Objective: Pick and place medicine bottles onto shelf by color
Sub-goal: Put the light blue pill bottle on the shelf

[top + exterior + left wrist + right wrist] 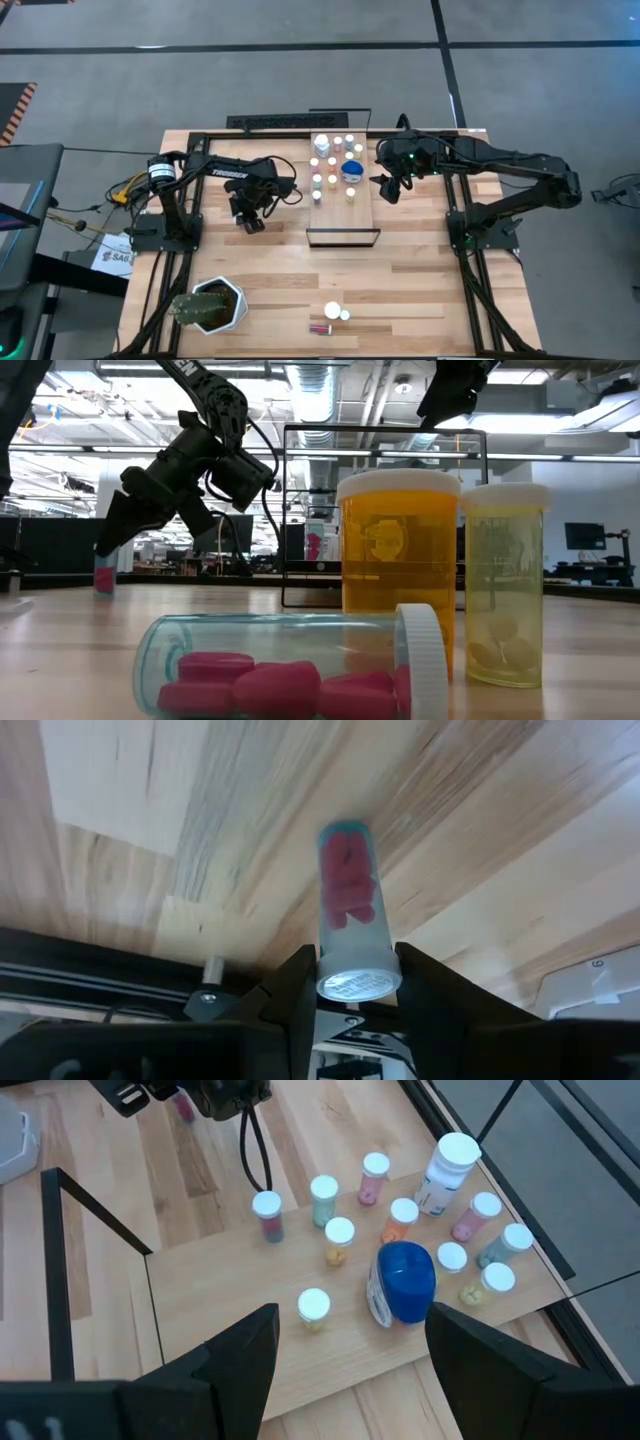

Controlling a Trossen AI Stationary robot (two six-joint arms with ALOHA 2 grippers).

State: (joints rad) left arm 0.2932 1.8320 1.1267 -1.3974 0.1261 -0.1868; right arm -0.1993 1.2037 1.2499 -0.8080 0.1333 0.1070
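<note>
My left gripper (248, 224) is shut on a small clear vial of pink pills (347, 890), low over the table, left of the shelf (342, 216). The shelf, a light-wood board with a dark frame at its near end, carries several white-capped bottles and one wide blue-capped bottle (404, 1280), all standing on their bases. My right gripper (350, 1370) hangs open above the shelf's right side, with nothing between its fingers. Three more bottles (333, 314) sit near the table's front edge; one of them, with pink pills (290, 672), lies on its side. My left gripper pinches the vial's white-capped end (358, 982) between its two fingers (290, 985), one on each side. The fingers slant down from above. The vial hangs below them, nearly upright, base down (103, 578); I cannot tell whether the base touches the table.
A white hexagonal plant pot (216, 305) stands at the front left. An orange bottle (398, 560) and a yellow one (505, 590) stand upright by the lying vial. Black frame rails run along both sides of the table.
</note>
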